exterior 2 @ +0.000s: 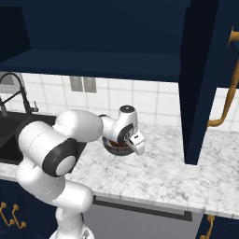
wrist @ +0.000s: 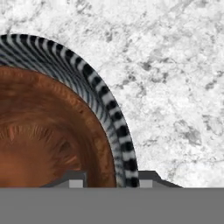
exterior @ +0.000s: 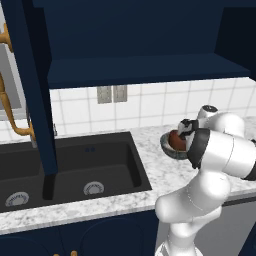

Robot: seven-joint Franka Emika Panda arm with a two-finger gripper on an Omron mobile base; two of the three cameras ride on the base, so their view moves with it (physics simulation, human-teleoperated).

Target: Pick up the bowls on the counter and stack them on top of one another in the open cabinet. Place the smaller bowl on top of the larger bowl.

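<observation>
**Pincer astride the stacked bowls' rim on the counter**

The smaller bowl (wrist: 39, 135), glossy reddish-brown, sits nested inside the larger bowl (wrist: 94, 87), whose rim shows a dark-and-pale striped band in the hand view. Both rest on the counter (wrist: 175, 65), not in the cabinet (exterior: 145, 70), whose flat navy shelf stands open above, at about 12 o'clock from the bowls in the left base view.

In the hand view the gripper (wrist: 111, 181) comes in at 6 o'clock, its two tips spread apart: one tip lies over the brown bowl's inside, the other just outside the striped rim, so both rims pass between them. Whether the tips touch either bowl cannot be told. The bowls fill the 9 o'clock side, bare marble the 3 o'clock side.

In the left base view the smaller bowl (exterior: 176, 140) and larger bowl (exterior: 170, 151) peek out at 9 o'clock of the wrist, to the 3 o'clock side of the black sink (exterior: 70, 170). In the right base view the larger bowl (exterior 2: 116, 148) lies under the hand.
</observation>
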